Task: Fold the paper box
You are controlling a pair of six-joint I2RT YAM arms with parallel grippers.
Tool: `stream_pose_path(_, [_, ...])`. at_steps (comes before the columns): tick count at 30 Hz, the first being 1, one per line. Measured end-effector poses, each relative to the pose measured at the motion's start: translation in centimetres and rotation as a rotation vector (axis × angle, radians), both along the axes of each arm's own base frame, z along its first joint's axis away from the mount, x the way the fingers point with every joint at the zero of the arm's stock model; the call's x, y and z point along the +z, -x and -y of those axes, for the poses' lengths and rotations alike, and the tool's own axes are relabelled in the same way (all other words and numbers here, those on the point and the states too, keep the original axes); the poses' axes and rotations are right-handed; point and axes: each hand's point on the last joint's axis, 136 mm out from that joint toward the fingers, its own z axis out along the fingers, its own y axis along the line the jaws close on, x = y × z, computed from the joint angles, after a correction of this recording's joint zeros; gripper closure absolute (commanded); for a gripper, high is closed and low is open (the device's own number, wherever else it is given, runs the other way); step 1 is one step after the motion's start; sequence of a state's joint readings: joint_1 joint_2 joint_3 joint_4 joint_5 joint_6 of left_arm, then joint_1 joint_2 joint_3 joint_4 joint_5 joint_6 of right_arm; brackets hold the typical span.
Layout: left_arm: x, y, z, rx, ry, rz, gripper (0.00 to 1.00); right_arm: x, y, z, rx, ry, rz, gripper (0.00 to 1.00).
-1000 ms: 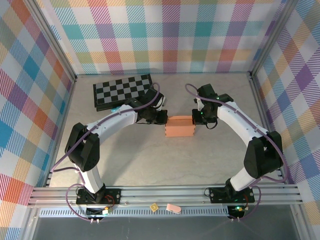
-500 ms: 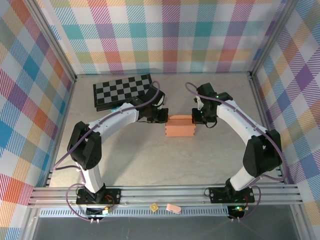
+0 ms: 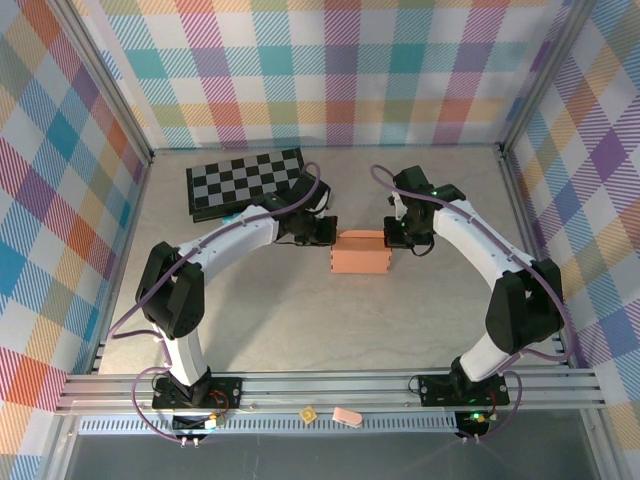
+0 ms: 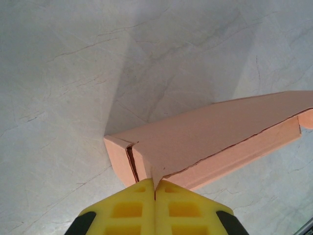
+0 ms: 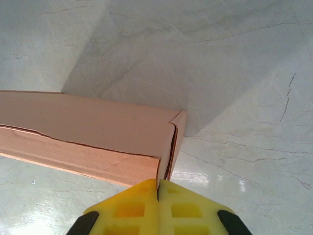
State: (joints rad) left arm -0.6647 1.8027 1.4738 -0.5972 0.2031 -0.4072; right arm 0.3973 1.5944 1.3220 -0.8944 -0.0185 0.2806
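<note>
Cardboard thin, matte; paper box [image 3: 360, 255] rectangular, creased.

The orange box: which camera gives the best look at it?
The top external view: the whole box lies between the left gripper and the right gripper. Each wrist view shows one end of it up close, with that gripper closed on a corner.

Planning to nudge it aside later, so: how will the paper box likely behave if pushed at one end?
Probably light and easy to slide: the paper box is thin cardboard on a smooth table. Likely somewhat floppy: its corner seams gape in both wrist views, so walls may flex. Low and wide, it seems unlikely to tip.
</note>
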Motion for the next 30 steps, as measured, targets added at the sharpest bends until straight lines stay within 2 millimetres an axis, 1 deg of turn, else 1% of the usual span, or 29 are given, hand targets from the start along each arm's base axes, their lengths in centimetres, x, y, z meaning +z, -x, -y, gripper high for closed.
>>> stream_pose_path(8, [-0.7,0.5,0.0,-0.010,0.010,0.022,0.96,-1.0,0.8,0.2,0.031,0.007,0.006,1.00])
stream_pose_path(14, [-0.8,0.9,0.1,-0.019,0.010,0.028,0.96,-1.2,1.1,0.4,0.035,0.005,0.015,1.00])
stream_pose_path(20, [-1.0,1.3,0.0,-0.022,0.002,0.029,0.96,-1.1,1.2,0.2,0.036,-0.003,0.010,0.84])
stream_pose_path(24, [-1.0,1.2,-0.1,-0.021,-0.004,0.035,0.96,-0.8,1.5,0.0,0.017,-0.026,0.005,0.67])
stream_pose_path(27, [-1.0,1.2,-0.1,-0.021,-0.006,0.037,0.96,0.2,2.0,0.0,-0.010,-0.052,0.007,0.58])
stream_pose_path(30, [-1.0,1.3,-0.1,-0.023,-0.010,0.041,0.96,1.8,2.5,-0.3,-0.052,-0.106,0.021,0.48])
